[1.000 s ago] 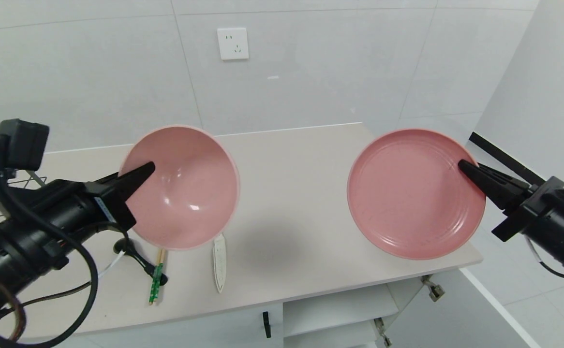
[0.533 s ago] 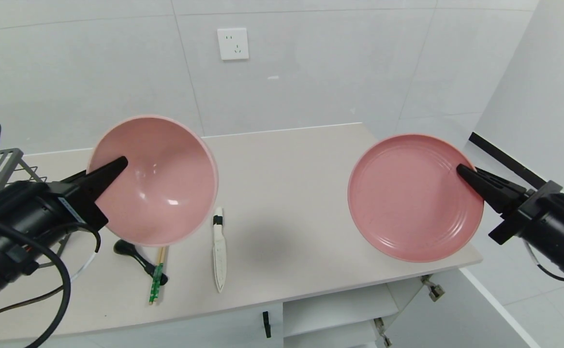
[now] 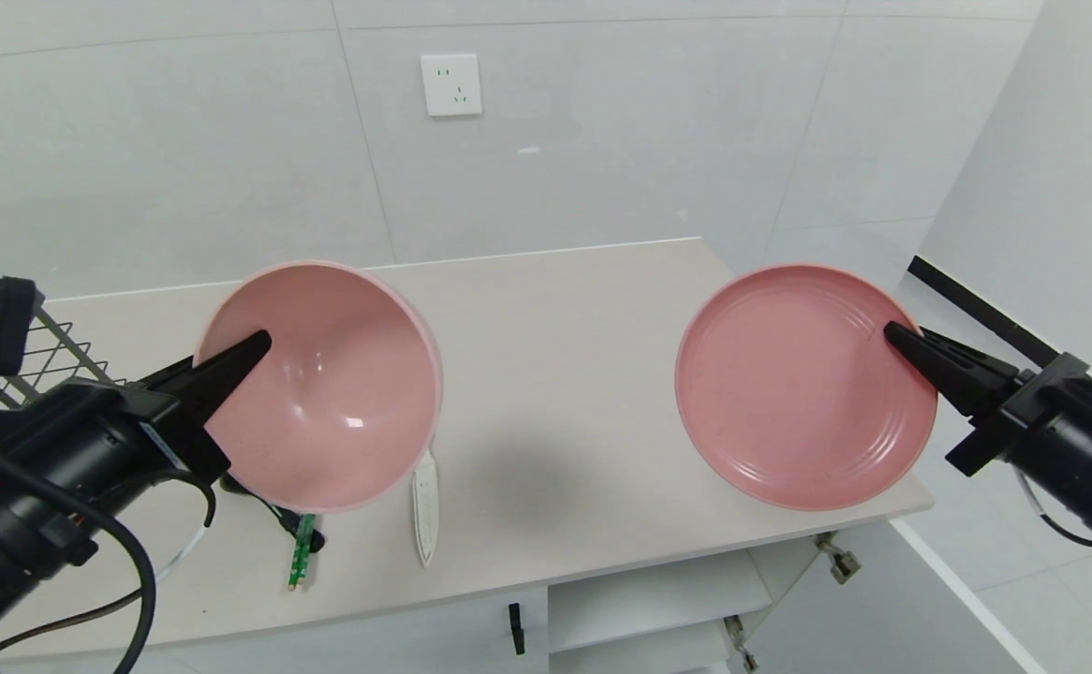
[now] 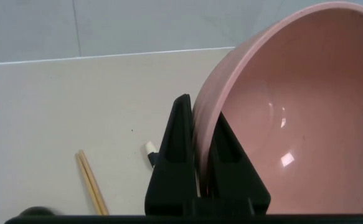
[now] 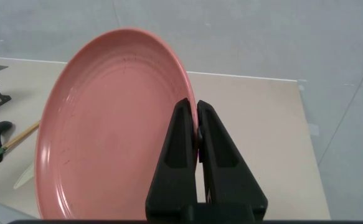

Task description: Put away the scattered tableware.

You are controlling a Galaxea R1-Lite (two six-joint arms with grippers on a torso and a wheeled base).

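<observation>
Where the left gripper (image 3: pixel 258 343) stood above the left part of the counter (image 3: pixel 555 356), its jaws were clamped on the rim of the pink bowl (image 3: pixel 340 412). The bowl was held clear of the surface, tilted, with its inside facing the robot. The right gripper (image 3: pixel 894 333) was closed likewise on the rim of the pink plate (image 3: pixel 789 393), held tilted over the counter's right end near the front corner. On the counter below the bowl lay a white knife (image 3: pixel 425 510), chopsticks (image 3: pixel 302 552) and a black spoon (image 3: pixel 276 514), all partly hidden behind the bowl. A wire rack (image 3: pixel 50 356) stood at the far left.
</observation>
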